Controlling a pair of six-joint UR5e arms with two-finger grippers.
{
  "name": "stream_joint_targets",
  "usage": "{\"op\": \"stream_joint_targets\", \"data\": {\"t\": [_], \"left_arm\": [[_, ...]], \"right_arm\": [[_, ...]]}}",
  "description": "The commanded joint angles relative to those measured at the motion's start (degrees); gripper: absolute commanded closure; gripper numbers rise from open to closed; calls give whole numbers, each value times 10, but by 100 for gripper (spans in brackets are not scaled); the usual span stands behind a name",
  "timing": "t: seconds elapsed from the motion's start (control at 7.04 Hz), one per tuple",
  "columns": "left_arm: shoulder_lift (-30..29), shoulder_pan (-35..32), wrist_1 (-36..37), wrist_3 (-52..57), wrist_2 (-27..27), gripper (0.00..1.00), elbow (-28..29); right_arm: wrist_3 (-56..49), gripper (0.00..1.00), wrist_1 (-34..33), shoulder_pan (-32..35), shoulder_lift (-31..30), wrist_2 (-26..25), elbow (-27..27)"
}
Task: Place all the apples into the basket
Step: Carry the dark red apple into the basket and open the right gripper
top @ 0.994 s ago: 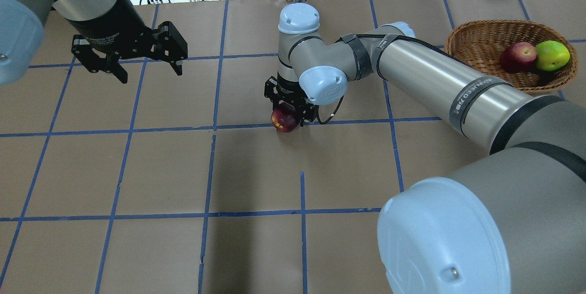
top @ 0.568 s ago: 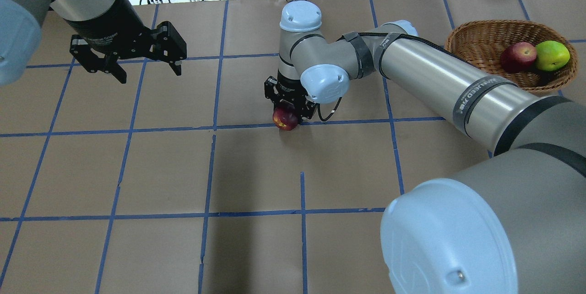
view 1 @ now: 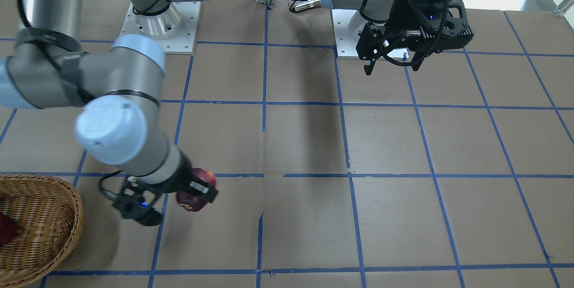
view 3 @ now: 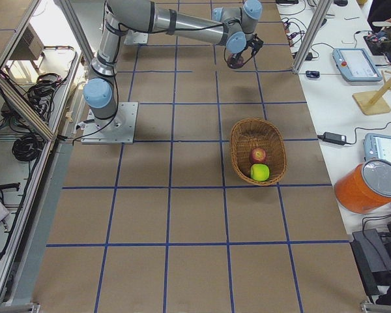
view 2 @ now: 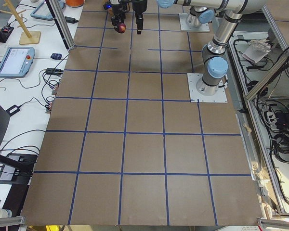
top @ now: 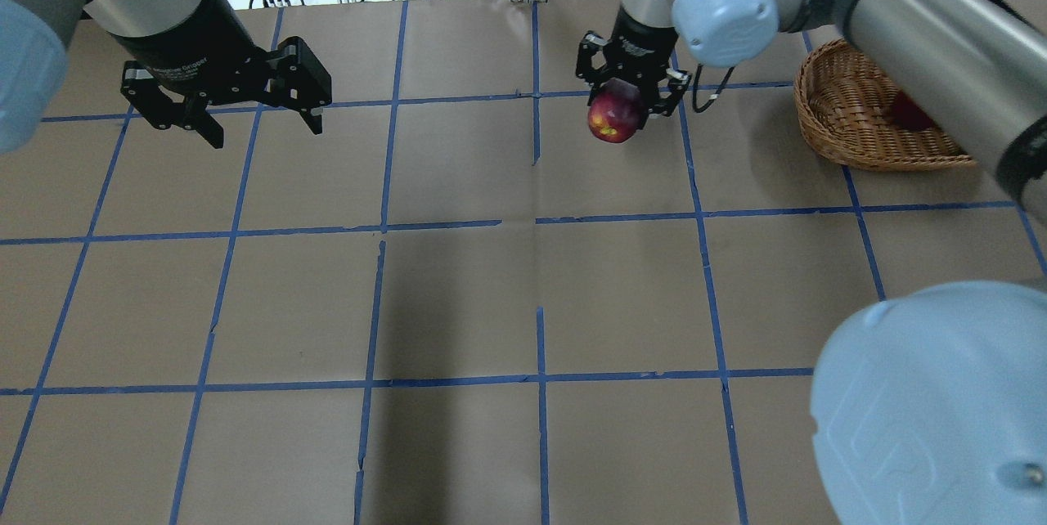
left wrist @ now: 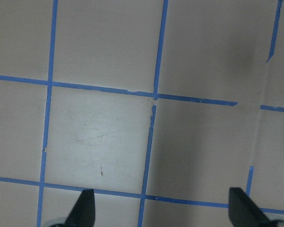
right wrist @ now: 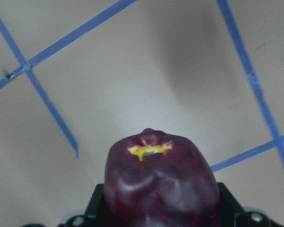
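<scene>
Now the right gripper (top: 623,100) clamps the maroon apple (top: 613,120) short of the basket (top: 834,124); released early, it could roll off. Left gripper (top: 267,132) hangs open.

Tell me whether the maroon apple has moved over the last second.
Yes. The maroon apple, held in the right gripper, has gone from the nearer tape line to the farther tape line, rightward toward the basket.

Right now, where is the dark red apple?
In the overhead view the apple hangs in the right arm's fingers, just left of the basket.
</scene>
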Motion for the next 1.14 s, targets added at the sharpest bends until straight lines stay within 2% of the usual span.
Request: {"op": "stream_joint_targets", "data": {"t": [0.0,0.28,0.43,0.57,0.71,0.85,0.99], "left_arm": [[0,0,0,0,0,0,2],[-2,0,0,0,0,0,4],[-1,0,-1,0,0,0,2],[-5,0,0,0,0,0,5],[-5,1,0,0,0,0,7],[-6,0,0,0,0,0,6],[-3,1,0,0,0,0,4]], "right_arm": [[-202,100,20,-117,-17,-78,-3],[-358,100,6,-200,0,-79,-3],[-393,100,-35,-212,24,-90,-1],[-409,100,-85,-215,50,-136,-2],[-408,100,-96,-215,59,-138,-3],[-410,74,-97,-215,62,-138,-4],[-410,1,-96,-216,63,-135,-5]]}}
